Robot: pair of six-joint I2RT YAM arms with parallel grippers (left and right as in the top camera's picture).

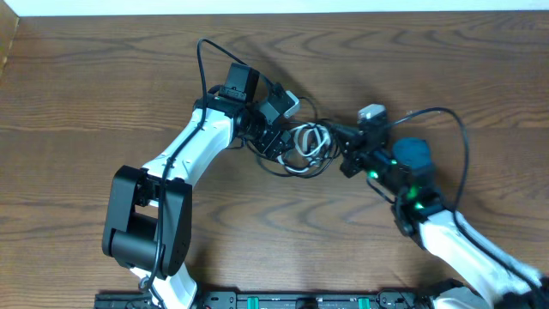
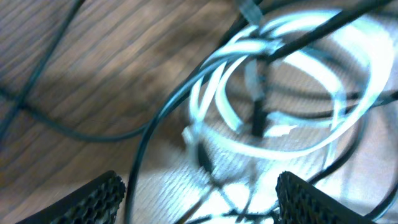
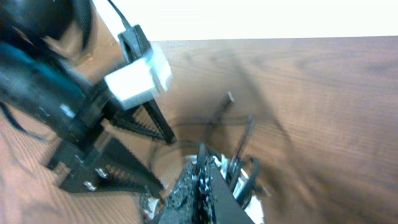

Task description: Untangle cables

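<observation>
left gripper (image 2: 211, 202) jaws are spread wide, gripping nothing. white cord (image 2: 292, 148) sits coiled just ahead of them, black cords (image 2: 148, 134) crossing it above the table (image 2: 106, 56). right gripper (image 3: 199, 190) jaws look pressed together in that tangle, pretty blurry tho.

A table (image 1: 77, 94) of dark brown wood with a wavy grain is seen in all three views. Along its far edge a pale, off-white strip (image 1: 343, 7) is shown in the overhead and right wrist views. At the near edge a black rail (image 1: 257, 301) with small green parts is seen.
</observation>
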